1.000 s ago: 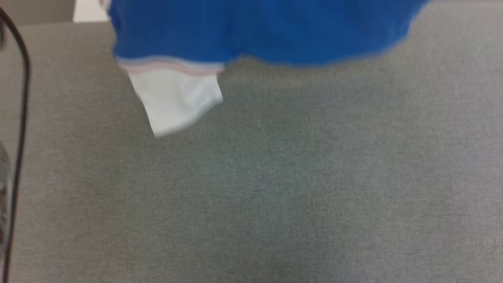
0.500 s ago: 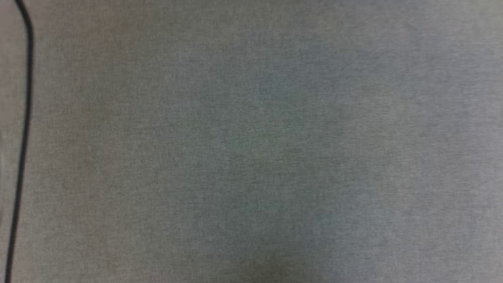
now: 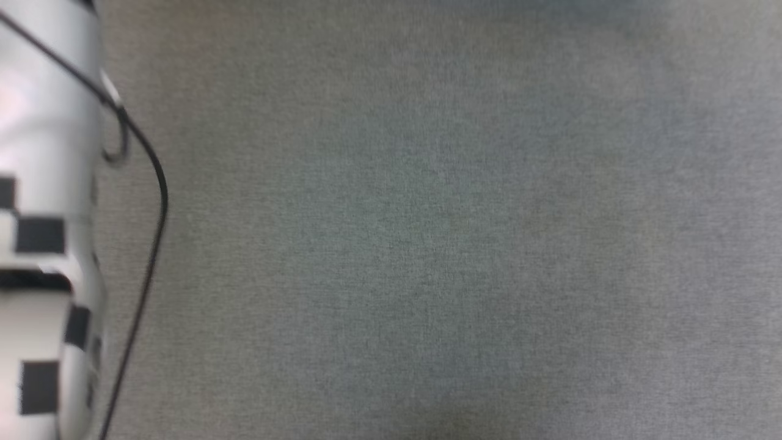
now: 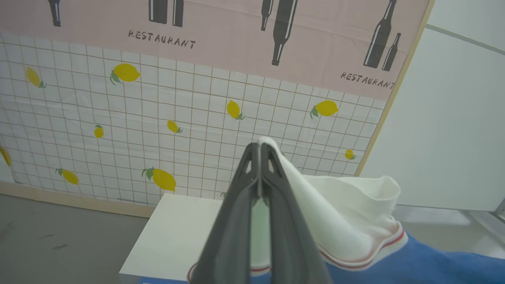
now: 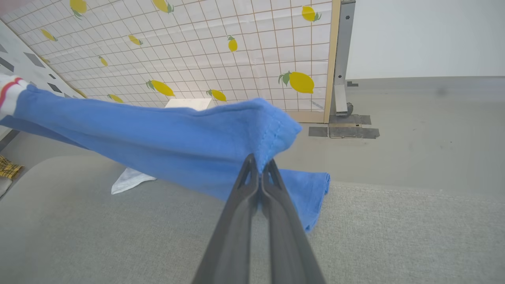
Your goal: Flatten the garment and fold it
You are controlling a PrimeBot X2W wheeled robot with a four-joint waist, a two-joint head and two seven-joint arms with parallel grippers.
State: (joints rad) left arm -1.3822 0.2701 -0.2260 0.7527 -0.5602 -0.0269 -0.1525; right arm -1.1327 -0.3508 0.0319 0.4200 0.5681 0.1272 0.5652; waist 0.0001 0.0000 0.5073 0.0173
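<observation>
The garment (image 5: 165,146) hangs in the air above the grey table (image 5: 394,236), stretched between the two grippers as a band of bright blue cloth. In the right wrist view the right gripper (image 5: 258,159) has its jaws pressed together on a stitched blue edge, which bunches into a rounded fold just above the fingertips. From there the cloth runs off across the table towards a white, red-striped cuff at that view's edge. Below the grip a loose blue flap drops down, and its corner appears to reach the table top. A white sleeve (image 5: 128,179) lies on the table under the stretched cloth.

In the left wrist view the left gripper (image 4: 259,148) is likewise clamped tight, with no gap between its fingers, on the white cloth of the other sleeve (image 4: 347,213). That sleeve drapes over one side of the fingers, its red-striped trim meeting blue cloth lower down.

The head view looks down on a bare stretch of the table (image 3: 427,244), with a pale forearm (image 3: 43,153) bearing black squares and a black cable (image 3: 156,201) over its edge. Beyond the table stand a white block (image 4: 173,232) and a lemon-printed backdrop (image 4: 118,118). A yellow checked cloth (image 5: 8,167) lies just off the table's corner.
</observation>
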